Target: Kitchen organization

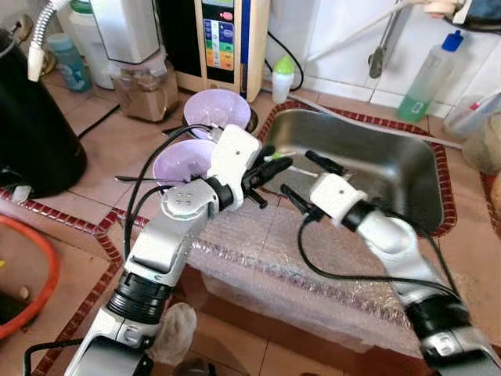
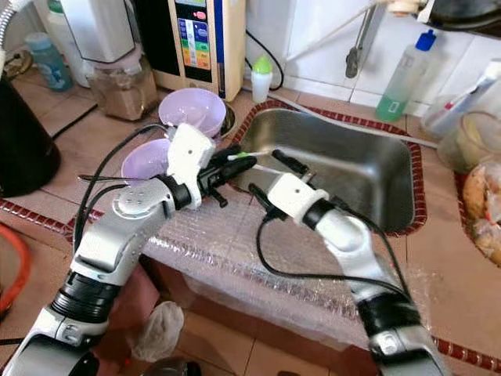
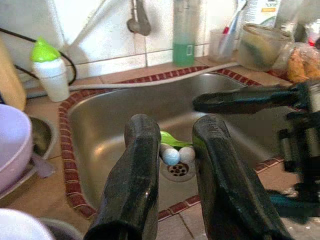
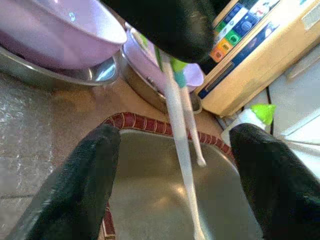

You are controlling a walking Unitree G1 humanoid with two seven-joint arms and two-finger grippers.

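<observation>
My left gripper (image 1: 270, 168) hangs over the near-left rim of the steel sink (image 1: 391, 157). It is shut on two thin white utensils with green ends (image 2: 241, 157), which point out over the basin. In the left wrist view the green part and two rounded ends (image 3: 172, 152) sit between the black fingers (image 3: 135, 165). My right gripper (image 1: 309, 182) is open just to the right, its fingers either side of the white shafts (image 4: 182, 155) without touching them. Two purple bowls (image 1: 217, 108) (image 1: 182, 160) rest on steel bowls to the left of the sink.
Bubble wrap (image 1: 266, 266) covers the counter's front edge under both arms. A black kettle (image 1: 31, 133) stands far left, with a blender jar (image 1: 145, 86) and a microwave oven (image 1: 223, 39) behind. A green-capped bottle (image 1: 282, 78) and a soap bottle (image 1: 427, 78) line the back wall.
</observation>
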